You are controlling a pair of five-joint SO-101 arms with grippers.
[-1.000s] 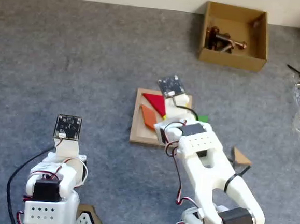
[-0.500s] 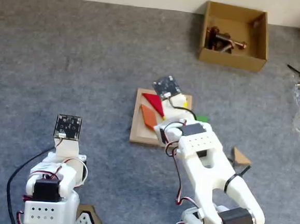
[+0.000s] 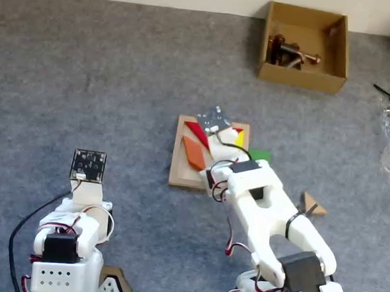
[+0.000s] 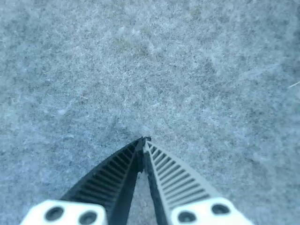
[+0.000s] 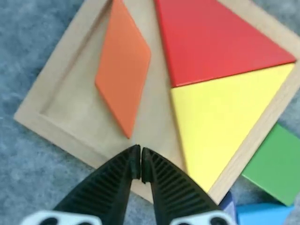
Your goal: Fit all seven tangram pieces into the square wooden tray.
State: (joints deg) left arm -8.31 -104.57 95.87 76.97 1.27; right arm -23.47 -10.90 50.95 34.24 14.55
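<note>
Lower left of the high view: left gripper closed on nothing above bare grey carpet; at centre the wooden tray holds an orange parallelogram, a red triangle and a yellow triangle, red and yellow meeting edge to edge; right gripper closed, empty, over the tray's bare floor near the orange parallelogram; green piece just outside the tray's right edge; blue piece beside it; tan triangle on the carpet further right; cardboard box upper right.

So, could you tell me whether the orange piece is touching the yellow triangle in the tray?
Apart. The right wrist view shows bare tray floor between the orange piece and the yellow triangle.
</note>
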